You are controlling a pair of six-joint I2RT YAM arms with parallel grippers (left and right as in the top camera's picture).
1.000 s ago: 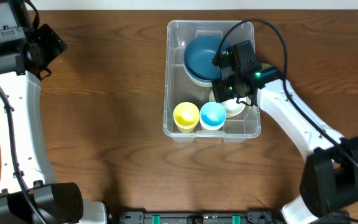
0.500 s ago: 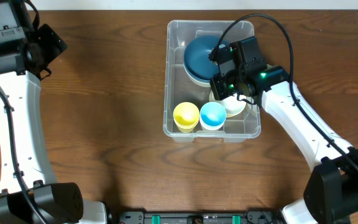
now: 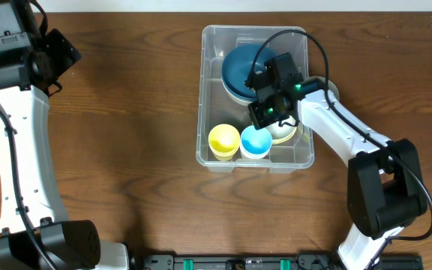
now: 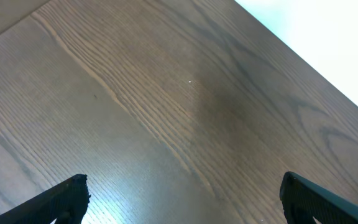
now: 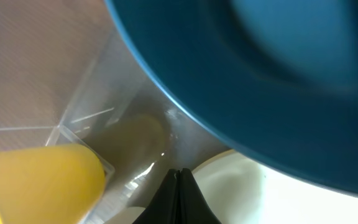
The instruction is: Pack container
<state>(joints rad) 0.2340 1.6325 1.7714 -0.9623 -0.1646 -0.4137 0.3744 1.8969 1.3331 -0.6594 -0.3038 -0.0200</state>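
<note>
The clear plastic container (image 3: 205, 90) stands at the table's upper middle. Inside lie a dark blue bowl (image 3: 240, 67) at the far end, a cream bowl (image 3: 285, 131) at the near right, a yellow cup (image 3: 224, 140) and a light blue cup (image 3: 256, 141). My right gripper (image 3: 265, 112) is inside the container above the cream bowl, its jaws closed together on nothing; its wrist view shows the tips (image 5: 178, 173) between the blue bowl (image 5: 247, 81), cream bowl (image 5: 260, 199) and yellow cup (image 5: 36, 180). My left gripper (image 4: 182, 199) is open and empty over bare wood at the far left.
The brown wooden table (image 3: 126, 150) surrounds the container. The left arm (image 3: 17, 120) runs along the table's left side. The right arm's white links (image 3: 351, 150) reach from the near right over the container's right wall.
My right gripper has shifted a little left and toward the near side inside the container, with the arm swung in closer. The left arm has not moved.
</note>
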